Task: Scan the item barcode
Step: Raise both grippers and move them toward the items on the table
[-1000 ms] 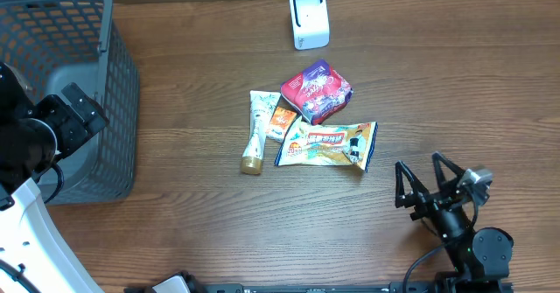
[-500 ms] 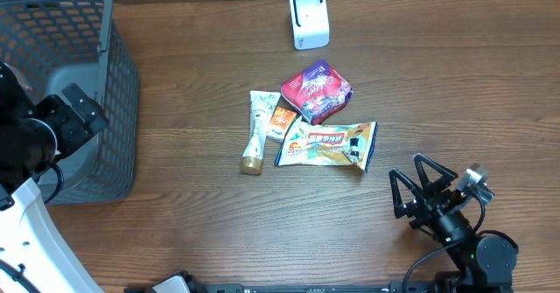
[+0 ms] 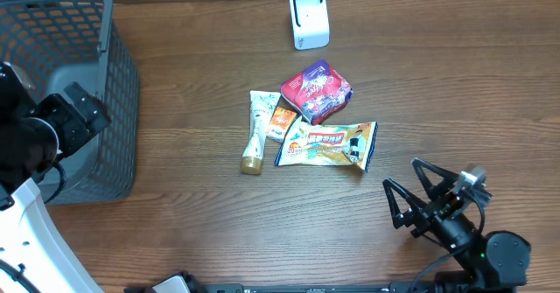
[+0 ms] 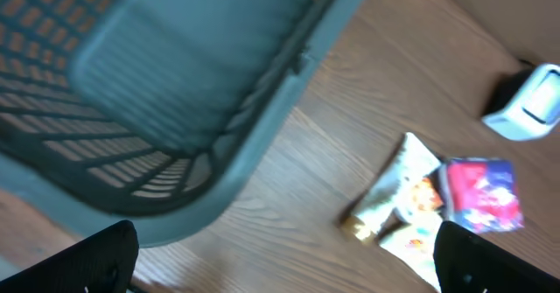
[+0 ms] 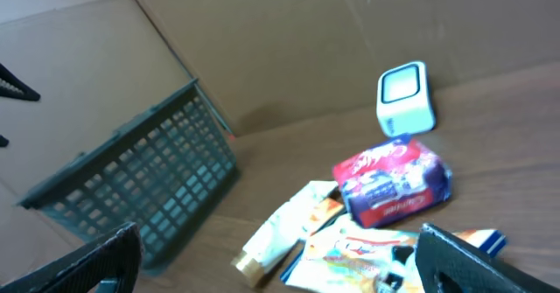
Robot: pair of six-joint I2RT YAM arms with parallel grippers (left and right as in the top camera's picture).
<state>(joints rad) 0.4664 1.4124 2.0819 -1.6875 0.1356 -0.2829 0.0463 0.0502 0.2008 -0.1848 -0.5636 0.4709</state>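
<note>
Now, from above, the right hand is seen wide open and empty by the near right corner of the table. The snack packets are bunched mid-table, and the scanner is at the far edge. From the left wrist, the left hand is seen spread wide, empty, by the basket. From the right wrist, the snack packets are seen ahead.

Left tool spread wide, empty, right tool spread wide, empty

Basket cut off at overhead's top-left, left arm cut by left edge, right arm by bottom edge, orange sachet partly under purple pack, packet print too small to read, left wrist view blurred.
</note>
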